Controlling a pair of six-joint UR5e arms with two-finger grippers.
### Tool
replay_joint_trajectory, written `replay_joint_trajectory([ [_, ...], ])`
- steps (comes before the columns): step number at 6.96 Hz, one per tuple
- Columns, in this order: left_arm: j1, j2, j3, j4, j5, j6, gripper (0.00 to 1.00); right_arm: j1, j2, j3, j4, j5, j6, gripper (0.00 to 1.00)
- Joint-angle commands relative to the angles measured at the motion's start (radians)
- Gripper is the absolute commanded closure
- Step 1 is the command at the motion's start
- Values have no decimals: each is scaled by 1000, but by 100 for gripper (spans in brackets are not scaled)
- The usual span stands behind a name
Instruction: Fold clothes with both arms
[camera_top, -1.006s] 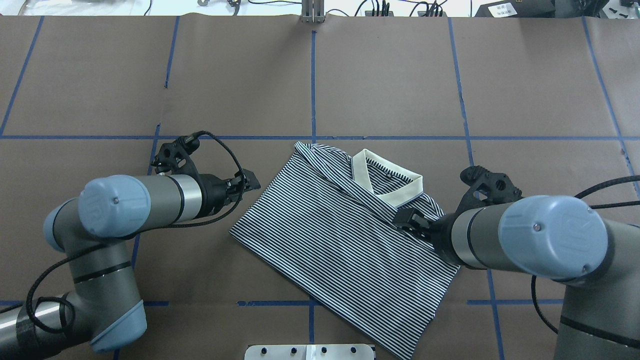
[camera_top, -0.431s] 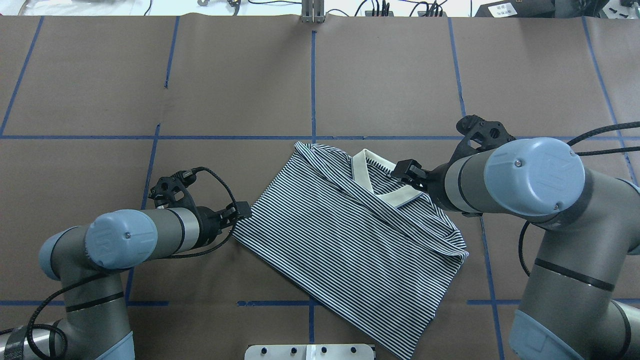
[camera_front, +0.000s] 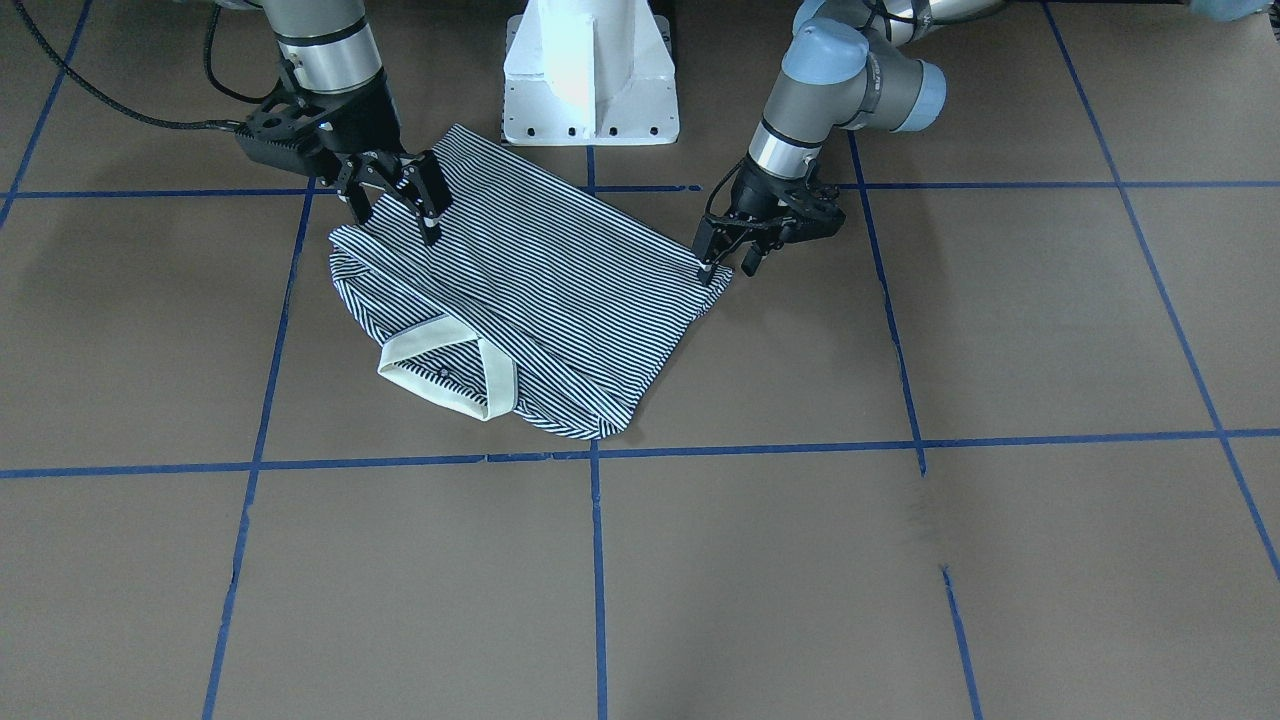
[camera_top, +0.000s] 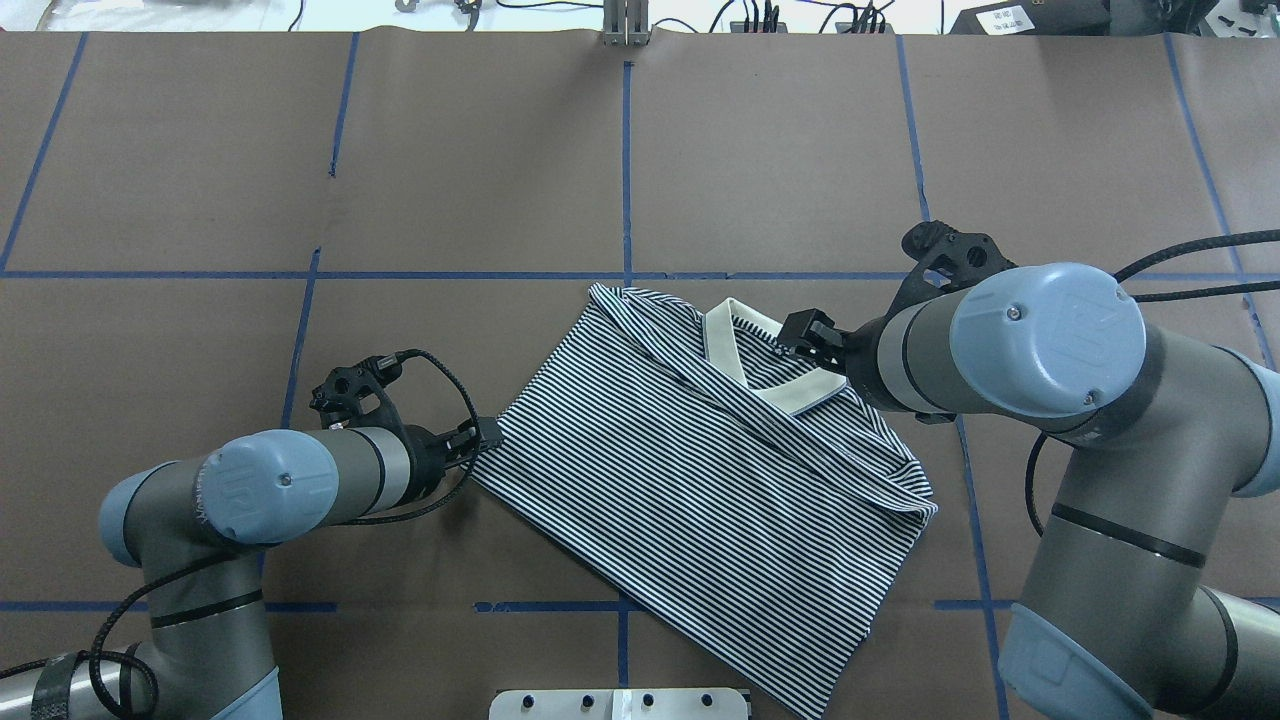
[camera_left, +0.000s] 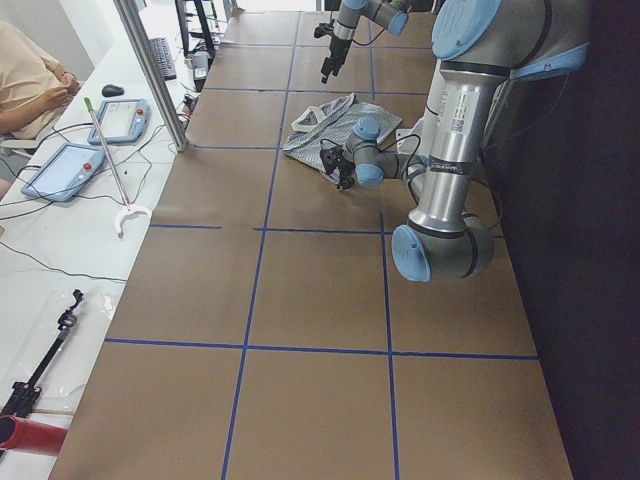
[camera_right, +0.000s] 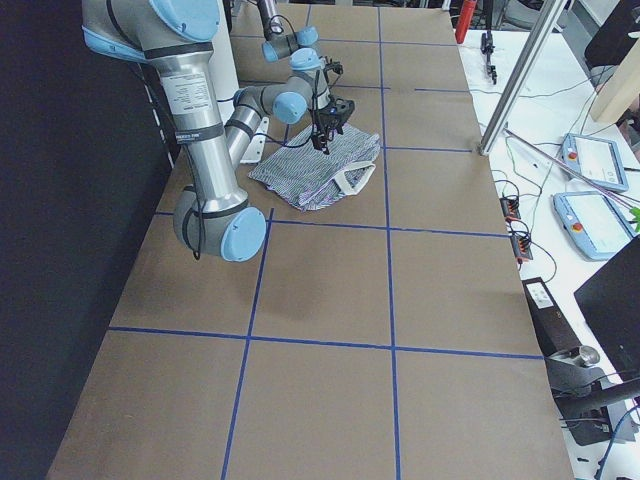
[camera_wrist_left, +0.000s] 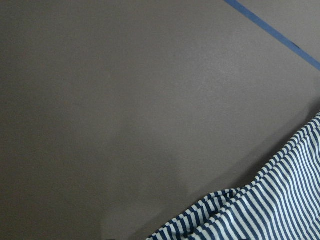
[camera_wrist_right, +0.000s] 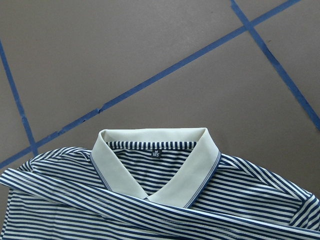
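Note:
The striped polo shirt (camera_top: 700, 490) lies folded on the brown table, its cream collar (camera_top: 770, 365) toward the far side. My left gripper (camera_top: 490, 435) sits low at the shirt's left corner, fingers apart on either side of the corner tip (camera_front: 728, 266). The left wrist view shows only that striped corner (camera_wrist_left: 270, 210) and bare table. My right gripper (camera_top: 805, 335) hangs open above the shirt near the collar, holding nothing (camera_front: 395, 210). Its wrist view looks down on the collar (camera_wrist_right: 155, 160) from some height.
The white pedestal base (camera_front: 590, 80) stands just behind the shirt's near edge. Blue tape lines (camera_top: 625, 180) cross the brown table cover. A metal post (camera_top: 625, 25) is at the far edge. Tablets (camera_left: 120, 120) and cables lie on a side desk.
The left gripper moved down and toward the robot to the shirt's left corner. The right arm swung from the shirt's right edge level toward the collar.

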Motion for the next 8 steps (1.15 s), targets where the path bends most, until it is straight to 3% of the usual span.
replay_joint_trajectory([
  [1, 4, -2, 1, 2, 50, -1, 44, 4, 1, -3, -2, 1, -4, 0],
  [2, 4, -3, -4, 2, 50, -6, 99, 4, 1, -3, 0, 1, -4, 0],
  [8, 3, 1, -18, 2, 49, -5, 100, 2, 2, -6, 0, 0, -4, 0],
])
